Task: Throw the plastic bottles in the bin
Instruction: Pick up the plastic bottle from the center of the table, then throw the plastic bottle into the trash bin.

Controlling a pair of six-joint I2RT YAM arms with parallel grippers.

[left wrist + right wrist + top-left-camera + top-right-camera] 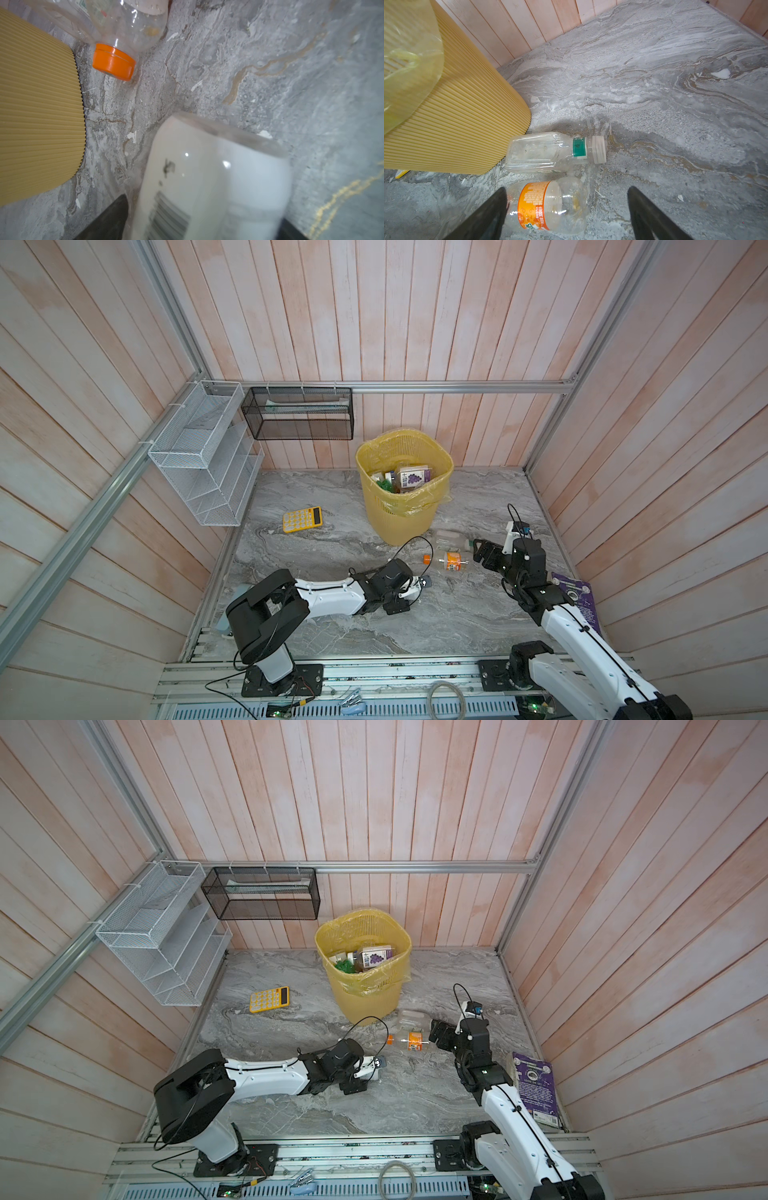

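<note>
My left gripper lies low on the marble floor, closing on an opaque white bottle with a barcode; the bottle fills the gap between both dark fingers and looks blurred. In a top view this bottle shows at the left arm's tip. A clear bottle with an orange label and orange cap lies on its side below and beyond the open fingers of my right gripper, nearer one finger. Beyond it lies a clear square bottle with a green neck band. The yellow bin stands just behind, holding several bottles.
A yellow calculator lies left of the bin. A white mesh rack and a black mesh rack hang on the back-left walls. A purple flat pack lies by the right wall, beside the right arm.
</note>
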